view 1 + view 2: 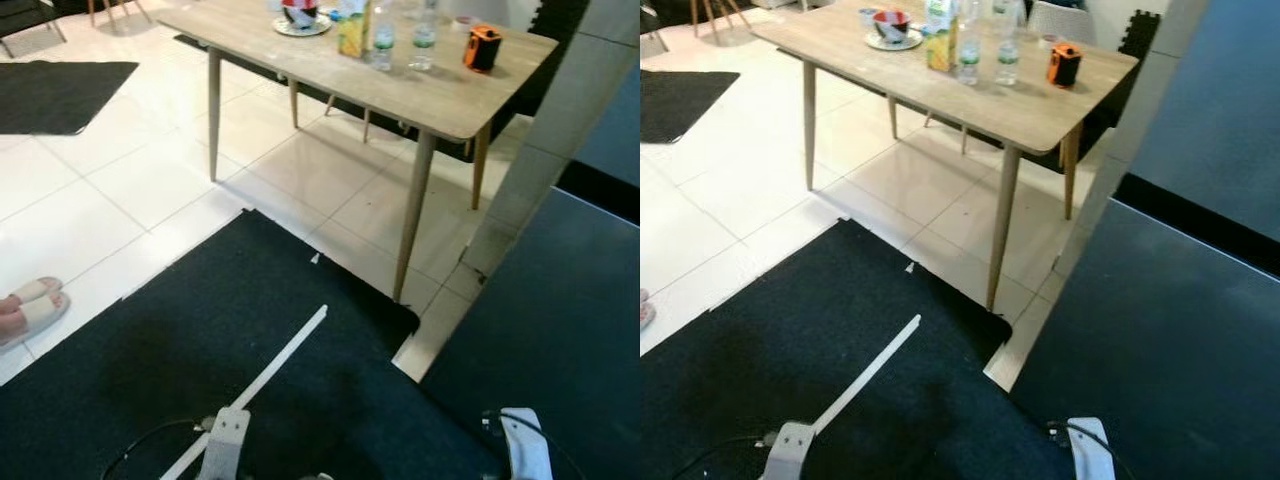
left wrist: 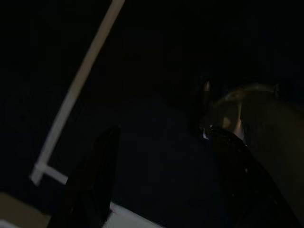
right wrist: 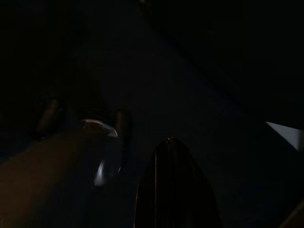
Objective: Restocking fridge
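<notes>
Head camera looks down across a black mat (image 1: 250,380) underfoot, crossed by a white tape line (image 1: 285,355). It reads as a standing mark, but the robot is on the move, facing the goods. White tile floor (image 1: 110,190) spreads beyond, with a second dark mat (image 1: 60,95) off to the left. On the right a large dark panel (image 1: 560,330) with a pale edge rises close by; it could be the fridge side or door, but I can't say for sure.

Ahead, well apart from the robot, stands the wooden worktop (image 1: 400,90). The stock sits grouped near its far side: a yellow carton (image 1: 353,30), two clear bottles (image 1: 383,42) just beside it, an orange container (image 1: 482,48) to the right, and a bowl on a plate (image 1: 301,16) to the left. Gathered like that, they look staged for carrying.

At the left edge, someone's feet in pale slippers (image 1: 30,305) stand on the tile, clear of the path.

Both arms hang low and idle. The left pincer (image 2: 156,180) shows dark fingers spread apart over the mat, nothing between them. The right pincer (image 3: 173,185) is too dark; one finger shows, and I can't tell how it stands.

Nothing picked up yet. My guess: walk to the worktop first.
</notes>
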Controlling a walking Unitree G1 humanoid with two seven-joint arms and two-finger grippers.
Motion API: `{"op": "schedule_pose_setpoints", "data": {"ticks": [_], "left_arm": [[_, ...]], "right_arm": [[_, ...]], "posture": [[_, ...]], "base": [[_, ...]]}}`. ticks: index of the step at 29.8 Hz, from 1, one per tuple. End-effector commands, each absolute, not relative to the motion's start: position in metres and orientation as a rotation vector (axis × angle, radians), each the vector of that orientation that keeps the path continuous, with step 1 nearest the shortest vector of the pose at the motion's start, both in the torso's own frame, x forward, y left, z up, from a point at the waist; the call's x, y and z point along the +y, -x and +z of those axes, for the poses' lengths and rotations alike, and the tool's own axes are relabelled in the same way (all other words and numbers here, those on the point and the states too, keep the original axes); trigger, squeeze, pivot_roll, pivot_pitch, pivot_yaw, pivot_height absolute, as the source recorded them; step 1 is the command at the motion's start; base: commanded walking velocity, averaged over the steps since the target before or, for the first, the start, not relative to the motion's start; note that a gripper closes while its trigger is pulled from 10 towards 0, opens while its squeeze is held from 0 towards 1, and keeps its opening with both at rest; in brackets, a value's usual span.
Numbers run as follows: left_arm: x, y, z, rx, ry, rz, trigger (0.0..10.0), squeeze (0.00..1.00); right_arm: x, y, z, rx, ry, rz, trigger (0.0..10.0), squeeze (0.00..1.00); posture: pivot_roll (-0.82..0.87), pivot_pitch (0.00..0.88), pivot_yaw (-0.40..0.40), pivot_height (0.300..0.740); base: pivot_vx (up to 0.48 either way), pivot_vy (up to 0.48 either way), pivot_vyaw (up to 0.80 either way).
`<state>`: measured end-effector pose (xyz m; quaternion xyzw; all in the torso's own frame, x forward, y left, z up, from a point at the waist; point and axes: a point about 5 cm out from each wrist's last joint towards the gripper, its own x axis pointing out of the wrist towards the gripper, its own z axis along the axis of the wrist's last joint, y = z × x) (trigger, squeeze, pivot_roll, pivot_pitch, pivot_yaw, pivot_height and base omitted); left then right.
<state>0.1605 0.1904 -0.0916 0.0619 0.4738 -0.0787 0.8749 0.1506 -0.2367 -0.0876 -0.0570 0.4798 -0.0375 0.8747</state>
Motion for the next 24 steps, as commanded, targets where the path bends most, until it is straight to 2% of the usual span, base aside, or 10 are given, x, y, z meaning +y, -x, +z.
{"op": "schedule_pose_setpoints", "data": {"ticks": [1, 13, 18, 24], "left_arm": [[0.193, -0.156, -0.093, 1.004, -0.143, -0.187, 10.0, 0.0], [0.184, -0.15, -0.097, 1.035, -0.099, -0.189, 10.0, 0.0], [0.18, -0.145, -0.099, 1.057, -0.063, -0.197, 10.0, 0.0], [0.181, -0.146, -0.099, 1.057, -0.06, -0.201, 10.0, 0.0]], "right_arm": [[-0.235, -0.148, -0.089, 1.021, 0.144, -0.062, 10.0, 0.0], [-0.232, -0.147, -0.09, 1.027, 0.148, -0.048, 10.0, 0.0], [-0.23, -0.15, -0.09, 1.024, 0.135, -0.031, 10.0, 0.0], [-0.229, -0.149, -0.091, 1.038, 0.109, -0.017, 10.0, 0.0]], "posture": [[0.02, 0.074, -0.001, 0.74], [0.0, 0.055, 0.002, 0.74], [-0.01, 0.039, -0.005, 0.74], [-0.01, 0.026, -0.012, 0.74]], "base": [[0.0, 0.0, 0.77], [0.0, 0.0, 0.77], [0.0, 0.0, 0.0], [0.276, 0.0, 0.0]]}}
